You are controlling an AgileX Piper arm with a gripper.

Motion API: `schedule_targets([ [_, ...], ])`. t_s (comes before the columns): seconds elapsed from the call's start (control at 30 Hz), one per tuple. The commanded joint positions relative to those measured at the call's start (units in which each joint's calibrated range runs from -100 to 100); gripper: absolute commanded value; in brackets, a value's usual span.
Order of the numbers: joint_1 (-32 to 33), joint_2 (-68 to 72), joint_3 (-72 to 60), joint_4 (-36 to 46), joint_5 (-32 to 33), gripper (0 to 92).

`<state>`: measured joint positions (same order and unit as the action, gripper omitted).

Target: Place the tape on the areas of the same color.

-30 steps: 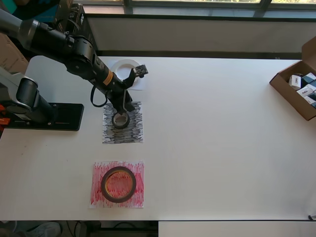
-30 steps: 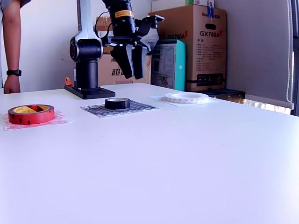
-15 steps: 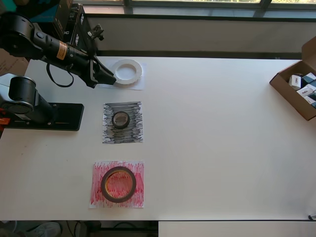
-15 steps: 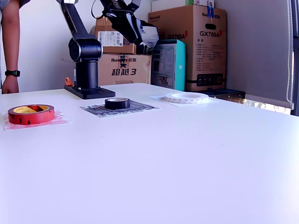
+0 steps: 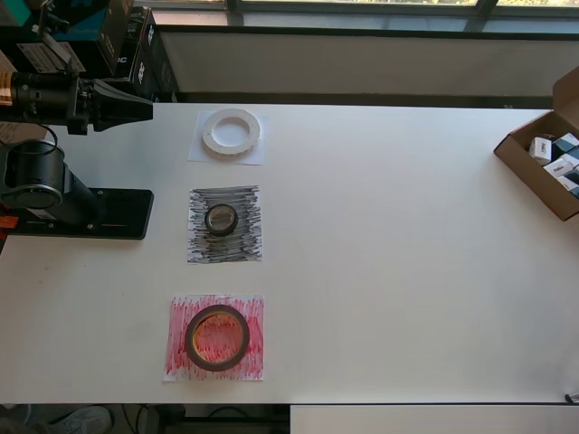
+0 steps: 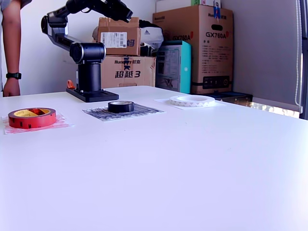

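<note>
Overhead view: end effector [image 5: 145, 105] closed, empty

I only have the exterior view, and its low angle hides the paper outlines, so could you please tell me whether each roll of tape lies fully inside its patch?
Observer: From overhead, the white ring pokes slightly past the edge of the white sheet.
Operator: Thank you. And the black one?
Observer: The black roll sits near the middle of the black patch, with scribble showing all round it.
Operator: And the red one?
Observer: The reddish roll is also inside the red patch, with red visible on every side.
</note>
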<state>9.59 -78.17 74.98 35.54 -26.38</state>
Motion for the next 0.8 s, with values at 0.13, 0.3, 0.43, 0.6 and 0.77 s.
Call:
schedule_targets([
  [0.13, 0.13, -21.36, 2.76, -0.19, -9.88, 0.0],
  [0.3, -2.32, -21.18, 6.57, -9.44, -9.96, 0.0],
  [0.43, -3.26, -21.18, 14.48, -22.09, -10.04, 0.0],
  [0.6, -3.26, -21.18, 20.93, -32.61, -10.37, 0.0],
  [0.77, -3.42, -21.18, 23.56, -33.2, -13.07, 0.0],
])
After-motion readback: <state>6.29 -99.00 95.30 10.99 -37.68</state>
